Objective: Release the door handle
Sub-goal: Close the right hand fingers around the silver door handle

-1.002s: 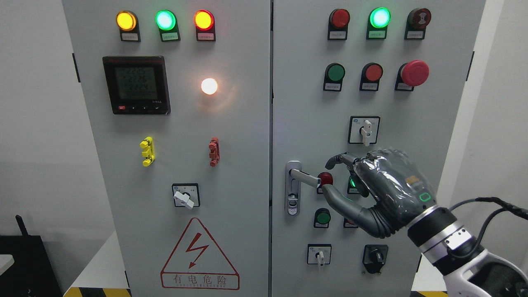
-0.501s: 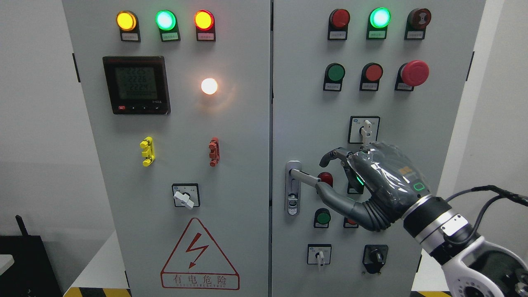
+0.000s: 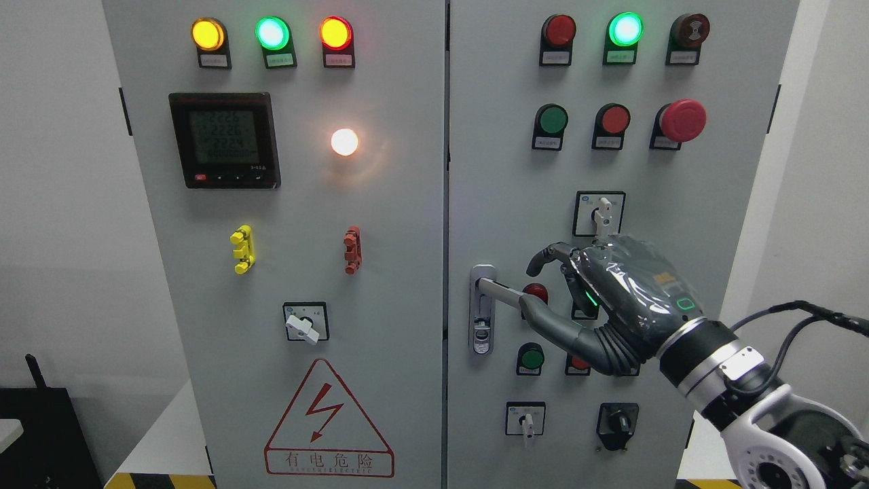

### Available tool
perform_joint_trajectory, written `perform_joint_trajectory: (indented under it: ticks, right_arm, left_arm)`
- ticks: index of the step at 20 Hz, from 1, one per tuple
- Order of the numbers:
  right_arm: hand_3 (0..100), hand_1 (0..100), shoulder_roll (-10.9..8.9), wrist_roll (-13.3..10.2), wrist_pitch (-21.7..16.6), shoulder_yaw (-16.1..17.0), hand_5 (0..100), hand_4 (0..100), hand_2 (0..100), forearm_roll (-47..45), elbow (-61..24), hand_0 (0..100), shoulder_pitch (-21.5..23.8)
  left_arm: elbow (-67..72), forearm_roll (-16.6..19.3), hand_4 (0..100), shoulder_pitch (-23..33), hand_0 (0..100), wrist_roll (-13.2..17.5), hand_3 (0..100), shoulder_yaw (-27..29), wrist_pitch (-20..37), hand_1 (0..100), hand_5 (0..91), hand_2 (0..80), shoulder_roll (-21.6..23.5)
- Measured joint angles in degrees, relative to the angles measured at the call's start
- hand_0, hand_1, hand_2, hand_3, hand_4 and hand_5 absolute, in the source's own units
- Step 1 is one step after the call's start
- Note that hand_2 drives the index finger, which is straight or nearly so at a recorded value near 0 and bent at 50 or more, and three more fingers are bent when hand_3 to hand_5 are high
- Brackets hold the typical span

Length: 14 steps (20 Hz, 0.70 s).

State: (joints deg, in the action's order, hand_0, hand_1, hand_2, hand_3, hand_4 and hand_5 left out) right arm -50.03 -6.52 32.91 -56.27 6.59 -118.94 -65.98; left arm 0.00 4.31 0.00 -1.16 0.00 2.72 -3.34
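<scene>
Here, the robot's grey right hand [image 3: 614,299] has its thumb touching the tip of the silver lever door handle [image 3: 501,291] on the grey cabinet's right door [image 3: 502,190], fingers loosely curled above. It seems barely gripped; best to spread the fingers and withdraw straight back.

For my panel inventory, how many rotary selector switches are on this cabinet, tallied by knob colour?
White-knob selector switches: 3 (left door; right door upper; right door lower)
Black-knob selector switch: 1
Total: 4
</scene>
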Motion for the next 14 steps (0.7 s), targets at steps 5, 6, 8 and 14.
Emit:
perform_joint_trajectory:
  ticks: [5,6,8,14]
  right_arm:
    - [100,17,0.95,0.07,0.61,-0.25,100,100,38,-0.21,0.58,50,-0.1]
    - [100,17,1.11,0.07,0.72,-0.28,100,100,38,-0.24,0.73,50,-0.12]
    - [100,18,1.33,0.07,0.84,-0.37,100,100,38,-0.28,0.99,50,-0.18]
    - [100,18,1.81,0.07,0.92,-0.57,100,100,38,-0.37,2.04,50,-0.25]
  left_arm:
    - [0.0,0.0,0,0.0,12,0.0,0,0.0,0.0,39,0.0,0.0,0.0]
    - [0.0,0.0,0,0.0,12,0.0,0,0.0,0.0,39,0.0,0.0,0.0]
    - [0.0,0.0,0,0.0,12,0.0,0,0.0,0.0,39,0.0,0.0,0.0]
    - [0.0,0.0,0,0.0,12,0.0,0,0.0,0.0,39,0.0,0.0,0.0]
